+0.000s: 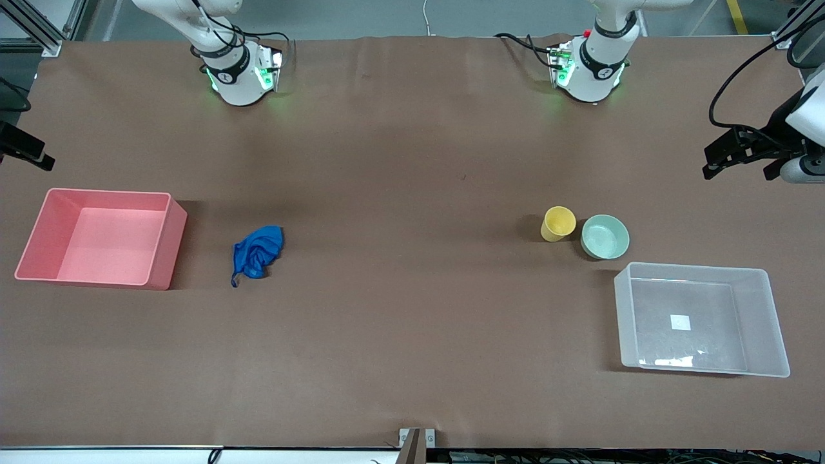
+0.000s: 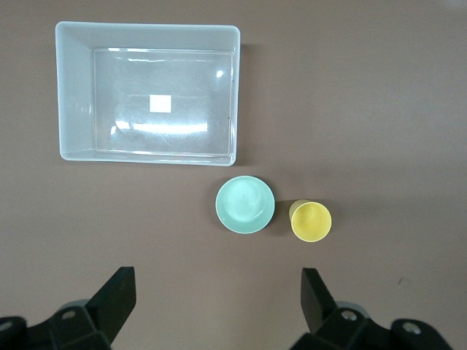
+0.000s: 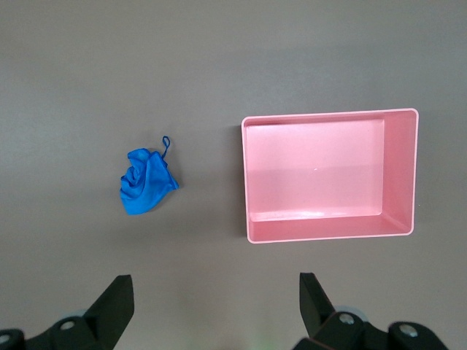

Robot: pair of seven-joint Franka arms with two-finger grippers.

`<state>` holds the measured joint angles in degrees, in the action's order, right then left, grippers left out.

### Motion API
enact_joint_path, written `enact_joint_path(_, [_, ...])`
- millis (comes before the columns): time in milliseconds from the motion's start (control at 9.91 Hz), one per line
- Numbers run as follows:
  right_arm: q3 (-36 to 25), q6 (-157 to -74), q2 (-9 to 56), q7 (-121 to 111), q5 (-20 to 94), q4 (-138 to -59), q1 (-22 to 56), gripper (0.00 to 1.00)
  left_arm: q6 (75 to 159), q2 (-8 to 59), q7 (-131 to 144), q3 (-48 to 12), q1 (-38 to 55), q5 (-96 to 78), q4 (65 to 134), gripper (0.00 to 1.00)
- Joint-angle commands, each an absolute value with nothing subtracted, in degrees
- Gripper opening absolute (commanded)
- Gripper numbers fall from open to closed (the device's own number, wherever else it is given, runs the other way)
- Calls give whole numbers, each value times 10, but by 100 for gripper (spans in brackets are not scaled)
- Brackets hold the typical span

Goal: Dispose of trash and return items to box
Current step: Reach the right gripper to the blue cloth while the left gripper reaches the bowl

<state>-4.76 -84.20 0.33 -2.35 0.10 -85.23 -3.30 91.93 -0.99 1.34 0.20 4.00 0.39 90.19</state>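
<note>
1. Blue trash wad [image 1: 258,252] lies on the table [image 1: 412,161] beside the pink bin [image 1: 103,236], toward the right arm's end; apart from it, thin tail pointing toward the front camera.
2. Yellow cup [image 1: 557,223] and mint bowl [image 1: 604,236] are upright, just beside each other, toward the left arm's end.
3. Clear box [image 1: 702,319] is near them, closer to the front camera; nothing inside.
4. Left gripper [image 2: 219,292] is high over bare table near the cup and bowl, fingers spread, holding nothing.
5. Right gripper [image 3: 217,295] is high over bare table near the wad and bin, fingers spread, holding nothing.

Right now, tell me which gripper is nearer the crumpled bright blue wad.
Right. The right gripper hangs above the table near the blue wad; the left gripper is over the left arm's end.
</note>
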Motion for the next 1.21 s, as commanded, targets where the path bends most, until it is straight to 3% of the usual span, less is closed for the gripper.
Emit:
enact_joint_path(0, [-42,-839,-1,-29,1,-855,-40,100,925,-18,2,3,36,1,927,100])
enact_joint_path(404, [-33,-838,1,-19,1,-854,-33,100,928,-17,1,21,37,-4,935,98])
enact_joint_path(606, [15,-869,13,65,-1,-883,-20,100,969,-25,0,22,36,-4,991,98])
enact_joint_path(807, [61,-991,52,146,-20,-980,-15,100,1064,-42,0,22,36,-4,1109,97])
enact_joint_path(1110, [66,-1266,103,193,-21,-1162,12,100,1219,-36,0,22,36,-1,1269,97])
